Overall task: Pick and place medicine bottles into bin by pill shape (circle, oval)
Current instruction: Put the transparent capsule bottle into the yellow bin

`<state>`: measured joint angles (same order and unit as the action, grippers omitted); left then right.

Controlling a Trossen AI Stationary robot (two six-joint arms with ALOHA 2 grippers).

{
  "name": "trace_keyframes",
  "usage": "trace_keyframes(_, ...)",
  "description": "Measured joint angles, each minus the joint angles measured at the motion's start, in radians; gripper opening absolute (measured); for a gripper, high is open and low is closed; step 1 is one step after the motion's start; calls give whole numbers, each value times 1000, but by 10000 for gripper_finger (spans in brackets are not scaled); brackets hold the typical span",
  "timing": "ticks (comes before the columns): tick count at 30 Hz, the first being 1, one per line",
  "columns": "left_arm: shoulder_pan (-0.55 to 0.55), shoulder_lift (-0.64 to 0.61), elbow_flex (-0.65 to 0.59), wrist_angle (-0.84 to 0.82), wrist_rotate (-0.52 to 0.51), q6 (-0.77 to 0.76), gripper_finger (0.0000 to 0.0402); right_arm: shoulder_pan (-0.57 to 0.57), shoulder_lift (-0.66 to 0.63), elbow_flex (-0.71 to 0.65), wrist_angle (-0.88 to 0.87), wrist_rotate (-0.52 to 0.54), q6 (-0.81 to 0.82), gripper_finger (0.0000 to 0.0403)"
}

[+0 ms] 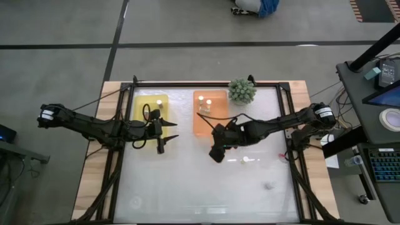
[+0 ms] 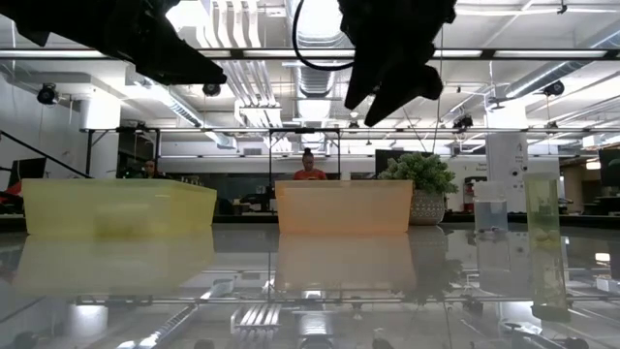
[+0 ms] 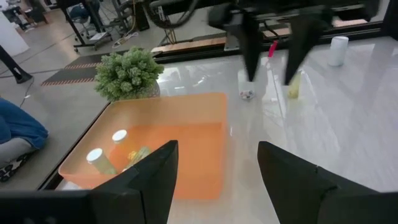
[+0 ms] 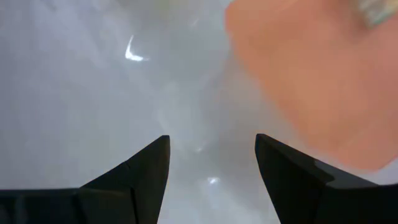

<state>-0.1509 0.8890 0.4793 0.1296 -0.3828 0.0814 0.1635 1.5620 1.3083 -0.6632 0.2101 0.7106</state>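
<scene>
I am working on the tabletop [image 1: 187,187], white and glossy, so reflections can fool me when I judge height. Near its far edge stand two bins: the yellow bin [image 1: 142,122] toward the far left, the orange bin [image 1: 206,125] in the middle, with the green plant ball [image 1: 242,90] just beside it at the far edge. Both bins already hold some medicine bottles [image 1: 203,100].

The right gripper [image 1: 217,150] hovers just in front of the orange bin, jaws released and empty. I judge that the step in hand is going for the next bottle. The nearest loose bottle [image 1: 249,159] stands upright right of this gripper; another one [image 1: 269,185] stands nearer the front right corner. For a lying bottle I would turn the wrist across its body, come down slowly, and close on the body, not the cap, so it does not roll.

The left gripper [image 1: 164,132] waits over the yellow bin, jaws also released.
</scene>
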Motion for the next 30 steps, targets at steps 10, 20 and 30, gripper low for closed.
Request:
trace_keyframes(10,0,0,0,-1,0,-23,206,62,0,27,-128,-111,165,228)
trace_keyframes(20,0,0,0,-2,0,-23,206,61,0,118,-529,-142,232,228)
trace_keyframes(30,0,0,0,-3,0,-23,206,61,0,49,-613,-112,268,222)
